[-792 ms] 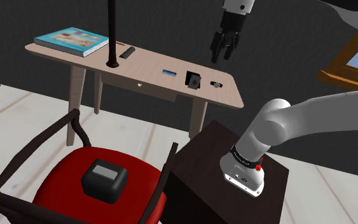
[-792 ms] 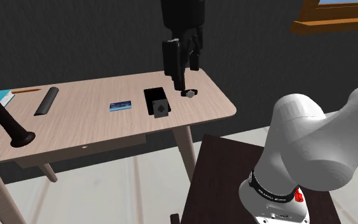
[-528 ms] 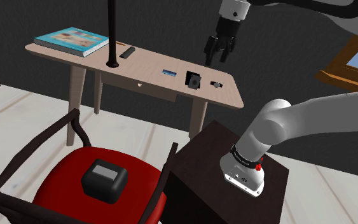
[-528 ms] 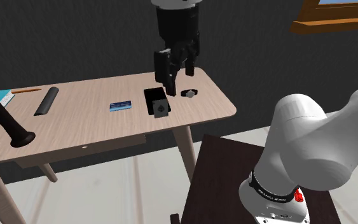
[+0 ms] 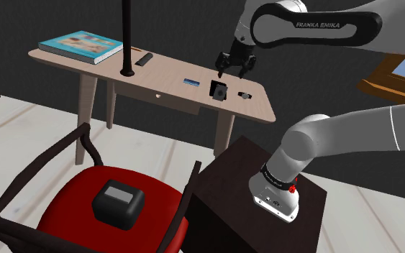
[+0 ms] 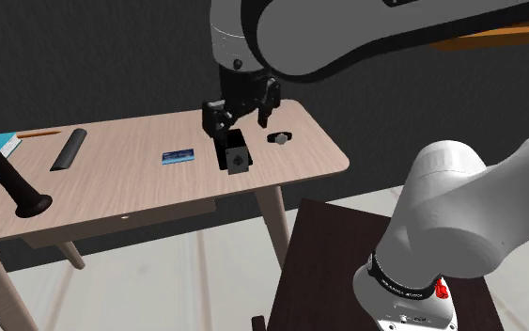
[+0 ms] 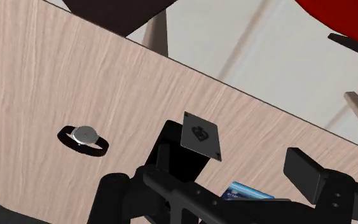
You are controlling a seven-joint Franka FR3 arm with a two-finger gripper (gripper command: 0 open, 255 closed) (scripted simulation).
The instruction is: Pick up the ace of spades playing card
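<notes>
On the bench (image 5: 172,70), starting from the shoulder view's left, a book (image 5: 82,44) with a pale blue cover lies flat at the far end. Its print is too small to read. Next comes the round foot of a black pole (image 5: 127,72), with a black remote (image 5: 144,59) just beside it. Past the middle lies a small blue card (image 5: 190,82), whose face is also too small to read. Then comes the playing card (image 5: 218,91), a dark piece near the bench's right end, with a grey face bearing a single dark spade mark. A wristwatch (image 5: 244,95) lies near it on the right, apart from it. The jaws hang just above the playing card, spread wide and holding nothing. In the wrist view the spade face sits between them, untouched. Further right, the arm (image 5: 323,25) carries the words "FRANKA EMIKA" in white letters on a dark section.
</notes>
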